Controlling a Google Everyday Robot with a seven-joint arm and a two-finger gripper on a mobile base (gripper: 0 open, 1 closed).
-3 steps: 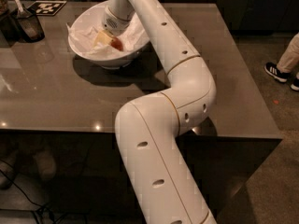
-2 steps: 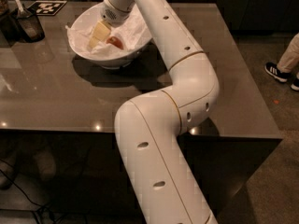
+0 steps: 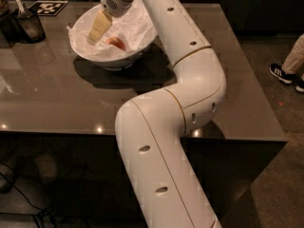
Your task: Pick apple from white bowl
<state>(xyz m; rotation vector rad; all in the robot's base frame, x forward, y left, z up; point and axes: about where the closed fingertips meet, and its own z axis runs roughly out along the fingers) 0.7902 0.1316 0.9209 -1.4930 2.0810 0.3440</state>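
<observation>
The white bowl (image 3: 141, 45), lined with crumpled white paper, stands on the dark table at the back left. The small reddish-orange apple (image 3: 117, 42) lies inside it, near the middle. My gripper (image 3: 96, 32), with cream-yellow pads, hangs over the left half of the bowl, just left of the apple and a little above it. The apple is not held. My white arm reaches from the lower middle up over the bowl's right rim.
A small dark cup (image 3: 29, 26) with a utensil stands at the table's left back. A black-and-white marker card (image 3: 47, 7) lies behind the bowl. A person's shoes (image 3: 281, 73) are on the floor at the right. The table (image 3: 57, 99) edge runs along the front.
My gripper has moved left and up, away from the apple. The apple stays in the bowl and now shows more fully.
</observation>
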